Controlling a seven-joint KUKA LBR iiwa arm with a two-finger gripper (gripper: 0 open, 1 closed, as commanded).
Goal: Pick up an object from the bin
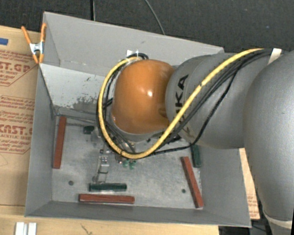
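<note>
Claw: hangs low over the floor of the grey bin, under the orange wrist cover. Cannot be judged spread or pressed together; shows nothing pinched.

Well off to the claw's view-right, a long red-brown bar, lying aslant. Well off to its view-left, a second red-brown bar along the wall. Toward the near wall from the claw, a third red-brown bar. Between that and the claw, just off the claw's tip, a shorter dark green bar, the likeliest thing to pick; contact not discernible. Behind the claw and to view-left, a small dark piece.

Step in hand, as judged: placing over a target, grasp not yet made. Next move calls for straddling the green bar across its narrow width, then closing and lifting clear of the neighbouring red-brown bar.
</note>
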